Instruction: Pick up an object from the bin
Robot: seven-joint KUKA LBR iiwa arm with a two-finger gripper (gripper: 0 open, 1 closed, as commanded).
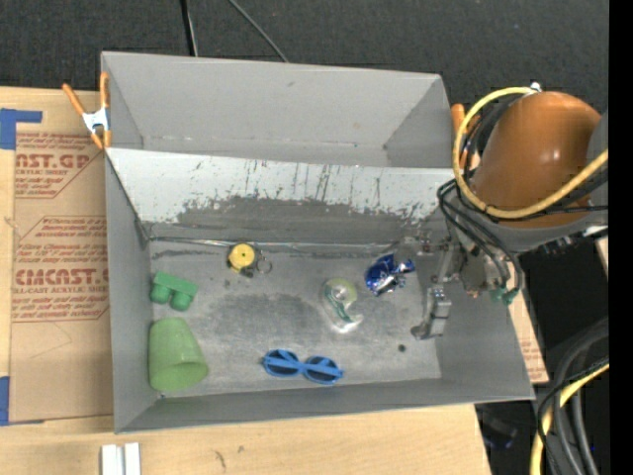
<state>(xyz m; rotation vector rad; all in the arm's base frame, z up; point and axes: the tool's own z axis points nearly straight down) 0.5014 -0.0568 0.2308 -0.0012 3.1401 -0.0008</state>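
Grey metal bin (129,295) with sloped walls and a scuffed floor; six loose items lie on it, spread apart.

Gripper (432,320) is down inside the bin at the right end of the floor, close to the right wall. It hangs below the orange wrist cover (539,151) and the yellow-black cables (475,137).

Can't tell how far the pincer is open, or whether it has hold of anything (the tip reads as one narrow dark shape against the floor).

Nearest item is a small shiny blue piece (388,273), crumpled-looking. It sits just left of the gripper, a bit toward the back wall, and apart from it.

Rest of the floor:
- Clear whitish rounded thing (341,303), mid-floor, left of the blue piece, near it but not touching.
- Flat blue piece shaped like two joined ovals (302,366), front centre.
- Small yellow round item (240,256), back left, near the foot of the back wall.
- Small green block (173,290), far left.
- Pale green cup (176,356), just in front of the block by the left wall; looks to be lying on its side.
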